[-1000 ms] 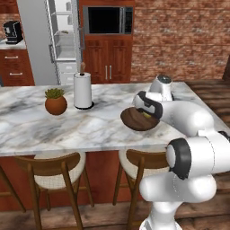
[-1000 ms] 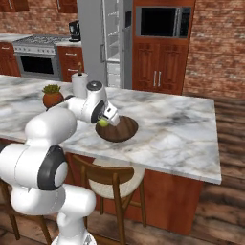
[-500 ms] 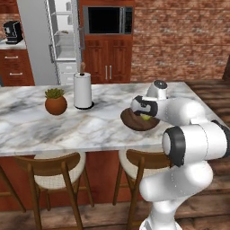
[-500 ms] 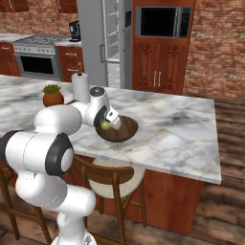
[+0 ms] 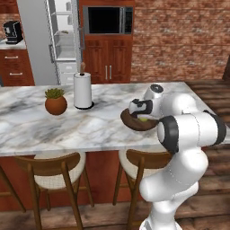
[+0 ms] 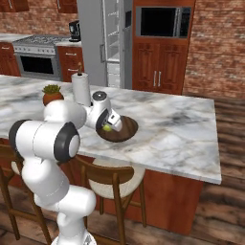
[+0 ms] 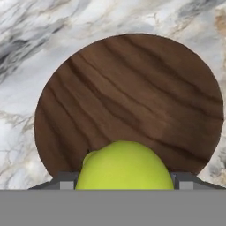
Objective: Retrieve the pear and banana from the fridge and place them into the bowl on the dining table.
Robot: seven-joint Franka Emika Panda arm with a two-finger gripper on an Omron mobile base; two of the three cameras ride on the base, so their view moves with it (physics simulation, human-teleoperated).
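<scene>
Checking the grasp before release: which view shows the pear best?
Hand view: the pear sits large between the fingers, over the bowl. In the right base view it is a small green spot; the left base view shows a sliver.

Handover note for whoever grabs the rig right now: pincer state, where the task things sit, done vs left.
Pincer: shut on the pear, held over the bowl.
Bowl: on the dining table, nothing in it yet.
Fridge: across the room behind the table, door open.
Banana: cannot make it out from here.
Done: pear fetched and brought to the bowl.
Left: release the pear into the bowl, then get the banana and put it in too.
</scene>
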